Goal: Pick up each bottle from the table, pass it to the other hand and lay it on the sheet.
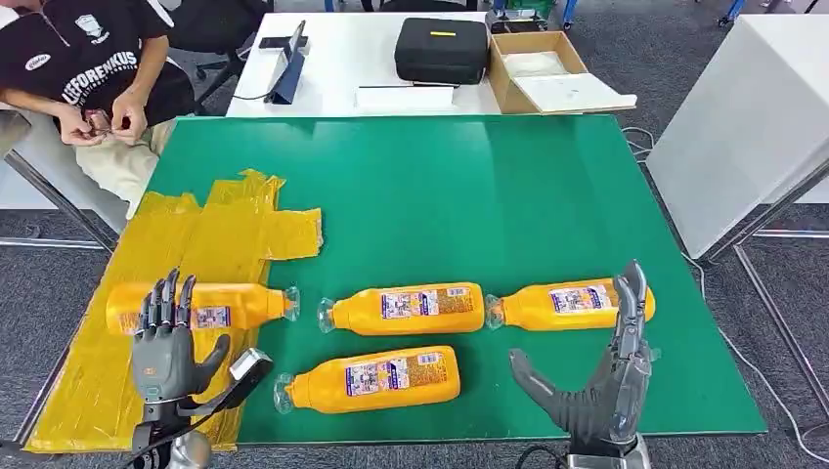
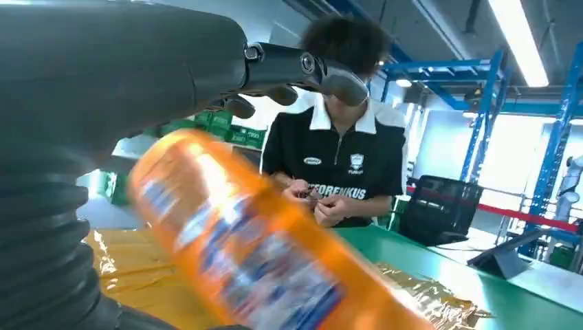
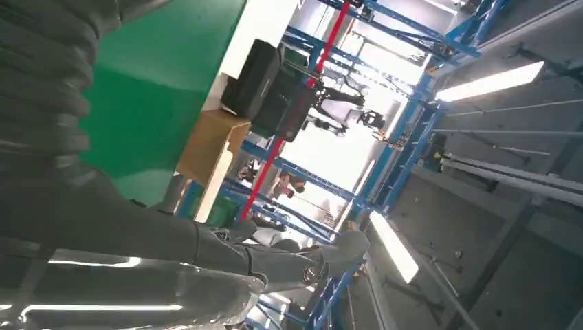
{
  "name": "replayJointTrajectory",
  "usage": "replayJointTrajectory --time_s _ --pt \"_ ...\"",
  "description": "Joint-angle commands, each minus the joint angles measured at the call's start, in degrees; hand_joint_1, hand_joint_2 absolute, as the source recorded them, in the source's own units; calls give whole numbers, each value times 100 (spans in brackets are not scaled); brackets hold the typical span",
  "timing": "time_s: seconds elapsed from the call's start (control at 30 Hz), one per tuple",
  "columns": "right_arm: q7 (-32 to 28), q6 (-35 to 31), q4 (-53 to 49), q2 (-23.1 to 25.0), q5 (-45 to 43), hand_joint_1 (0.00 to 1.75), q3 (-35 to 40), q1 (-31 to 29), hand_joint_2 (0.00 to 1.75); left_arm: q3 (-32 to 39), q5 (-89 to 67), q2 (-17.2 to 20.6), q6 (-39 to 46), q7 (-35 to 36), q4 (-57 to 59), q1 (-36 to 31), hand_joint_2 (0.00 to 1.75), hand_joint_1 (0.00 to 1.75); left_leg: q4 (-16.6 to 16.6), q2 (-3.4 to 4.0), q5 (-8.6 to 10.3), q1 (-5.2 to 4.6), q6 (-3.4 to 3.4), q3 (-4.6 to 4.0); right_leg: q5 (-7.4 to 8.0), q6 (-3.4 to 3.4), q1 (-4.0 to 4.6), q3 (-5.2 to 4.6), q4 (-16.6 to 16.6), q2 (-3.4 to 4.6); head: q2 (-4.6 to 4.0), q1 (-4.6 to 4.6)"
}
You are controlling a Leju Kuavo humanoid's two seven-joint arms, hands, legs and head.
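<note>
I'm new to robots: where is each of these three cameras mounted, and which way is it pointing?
Head view: high on the body, looking down at the green table and four orange bottles; both hands, left hand, right hand.
Left wrist view: behind the left hand, facing a blurred orange bottle and a seated person.
Right wrist view: behind the right hand, tilted towards blue racks.
Shared: head and left wrist show the person.
</note>
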Motion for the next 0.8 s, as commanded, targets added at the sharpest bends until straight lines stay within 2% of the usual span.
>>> replayJointTrajectory --time_s 0.03,0.1,0.17,0.23,0.3,0.33,0.6,0.63,0.7,0.73,0.8 --pt "33 80 397 58 -65 0 -35 -228 175 23 76 92 18 127 480 -124 175 0 -6 1 -2 3 -14 13 -1 -8 3 14 -7 -3 0 0" --pt "40 95 442 59 -74 0 -37 -273 175 39 145 88 18 89 494 -106 175 0 -6 5 -2 3 -15 12 0 -8 3 13 -8 1 0 0" --pt "68 44 527 48 -37 0 -87 -320 175 83 958 98 18 -339 1010 -198 175 0 -6 5 -2 2 -15 12 0 -8 3 13 -7 0 0 0" --pt "88 13 588 37 14 0 -171 -362 175 -23 1399 124 18 -471 1185 -196 175 0 -15 3 -3 4 -26 33 -2 -15 5 35 -17 -6 0 0" --pt "359 -433 713 42 817 0 -334 -457 175 -556 2350 296 18 -548 1299 -95 175 0 -15 1 -5 6 -31 37 -3 -18 6 41 -19 -8 0 0" --pt "375 -433 724 31 818 0 -361 -483 175 -672 2378 318 18 -442 1219 -39 175 0 -10 1 1 1 -15 16 1 -9 2 18 -12 -4 0 0" --pt "384 -420 730 17 815 0 -376 -501 175 -697 2380 321 18 -423 1200 -28 175 0 -6 4 -3 3 -15 14 0 -9 4 16 -9 1 2 0" --pt "710 -442 792 -24 1285 0 -384 -538 175 -1163 3027 482 -15 -331 1158 65 175 0 -8 7 -6 5 -22 24 -3 -13 5 26 -11 1 0 0" --pt "1468 -537 964 -230 2471 0 -519 -747 175 -1774 4423 659 -728 -227 484 396 175 0 -8 5 -6 7 -24 25 -3 -15 8 28 -12 -3 0 0" --pt "1712 -565 1098 -323 2840 0 -634 -903 175 -1919 5751 658 -1821 -165 -159 617 175 0 -2 7 -5 5 -18 12 -1 -10 5 15 -7 2 0 0" --pt "2234 -296 1216 -458 3620 0 -847 -1068 175 -2084 6334 707 -2215 -11 -852 831 175 0 7 26 -17 13 -30 21 -3 -17 14 25 -7 16 0 -4"
